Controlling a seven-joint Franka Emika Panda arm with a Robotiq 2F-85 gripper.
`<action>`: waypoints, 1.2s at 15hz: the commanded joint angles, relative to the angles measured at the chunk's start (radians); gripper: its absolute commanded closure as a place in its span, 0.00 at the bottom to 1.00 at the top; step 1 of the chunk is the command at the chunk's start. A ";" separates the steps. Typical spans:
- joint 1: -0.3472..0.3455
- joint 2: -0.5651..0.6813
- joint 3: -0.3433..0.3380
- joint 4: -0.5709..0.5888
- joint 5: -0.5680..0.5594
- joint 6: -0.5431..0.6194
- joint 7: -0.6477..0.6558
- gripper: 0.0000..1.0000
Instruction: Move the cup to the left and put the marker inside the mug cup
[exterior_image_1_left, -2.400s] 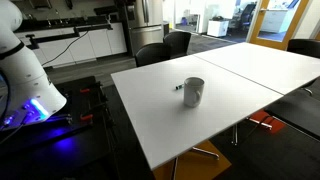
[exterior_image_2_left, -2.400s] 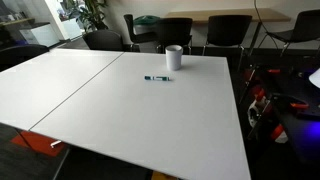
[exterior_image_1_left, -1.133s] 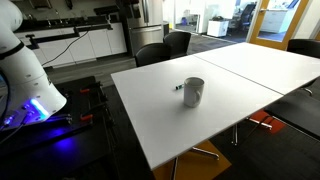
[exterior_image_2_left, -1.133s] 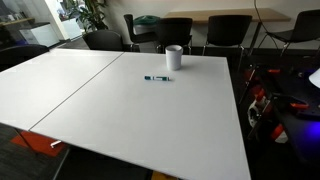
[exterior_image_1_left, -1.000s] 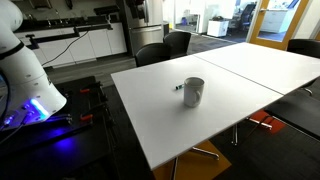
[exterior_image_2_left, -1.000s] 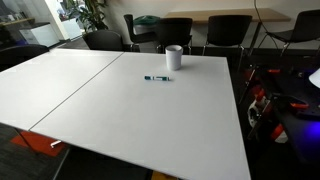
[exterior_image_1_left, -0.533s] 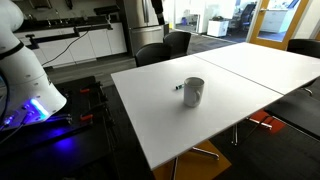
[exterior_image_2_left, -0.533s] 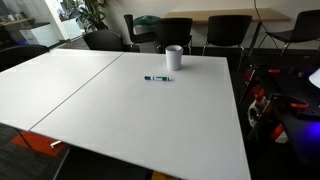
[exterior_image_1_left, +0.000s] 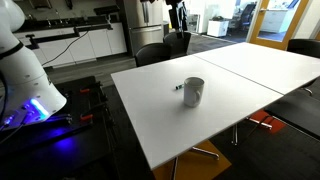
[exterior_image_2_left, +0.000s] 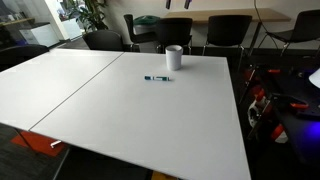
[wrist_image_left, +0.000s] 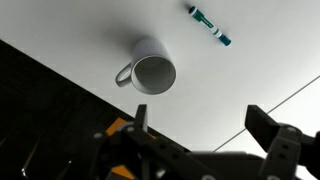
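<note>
A white mug cup (exterior_image_1_left: 193, 92) stands upright on the white table (exterior_image_1_left: 230, 115), with a green-capped marker (exterior_image_1_left: 180, 86) lying just beside it. Both exterior views show them: in the second, the cup (exterior_image_2_left: 174, 57) near the table's far edge and the marker (exterior_image_2_left: 156, 78) lying flat a little in front of it. My gripper (exterior_image_1_left: 178, 15) hangs high above the table, well away from both. In the wrist view the gripper (wrist_image_left: 200, 125) is open and empty. From there I look straight down into the empty cup (wrist_image_left: 150, 70), with the marker (wrist_image_left: 209, 25) apart from it.
Black chairs (exterior_image_2_left: 176, 32) line the table's far side, and one chair (exterior_image_1_left: 152, 53) stands at the table's end. The robot base (exterior_image_1_left: 25, 80) with blue light stands off the table. A seam (exterior_image_1_left: 215, 70) runs across the two joined tabletops.
The gripper has come into an exterior view at the top and moved across toward the table. The cup and marker have not moved.
</note>
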 joint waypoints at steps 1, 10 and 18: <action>0.011 0.115 -0.028 0.087 -0.041 0.013 0.133 0.00; 0.022 0.290 -0.058 0.157 0.026 0.111 0.063 0.00; 0.045 0.374 -0.077 0.162 0.083 0.201 -0.019 0.00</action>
